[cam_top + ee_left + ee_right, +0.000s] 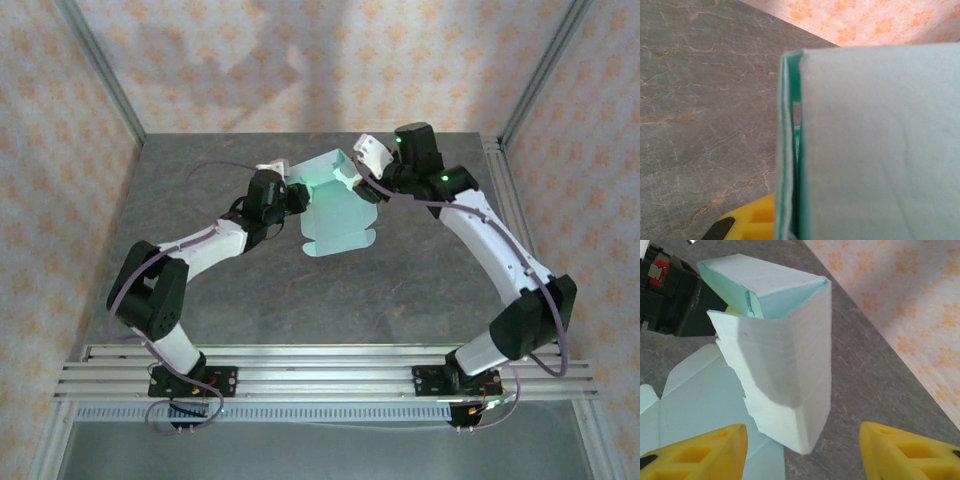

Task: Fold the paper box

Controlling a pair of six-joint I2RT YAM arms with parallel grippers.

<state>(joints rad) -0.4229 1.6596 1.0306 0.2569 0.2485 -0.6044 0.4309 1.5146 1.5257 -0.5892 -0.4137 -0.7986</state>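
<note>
— Near the far edge of the table [200, 180], about the middle, where is the paper box [335, 210]?
— Between the two arms. Its far end stands up. Its long flat part points toward the near edge.
— Who has it?
— The left gripper [297, 195] pinches its left wall. The right gripper [802, 440] has its fingers wide apart. The standing end is right in front of it, so I think it pushes next.
</note>
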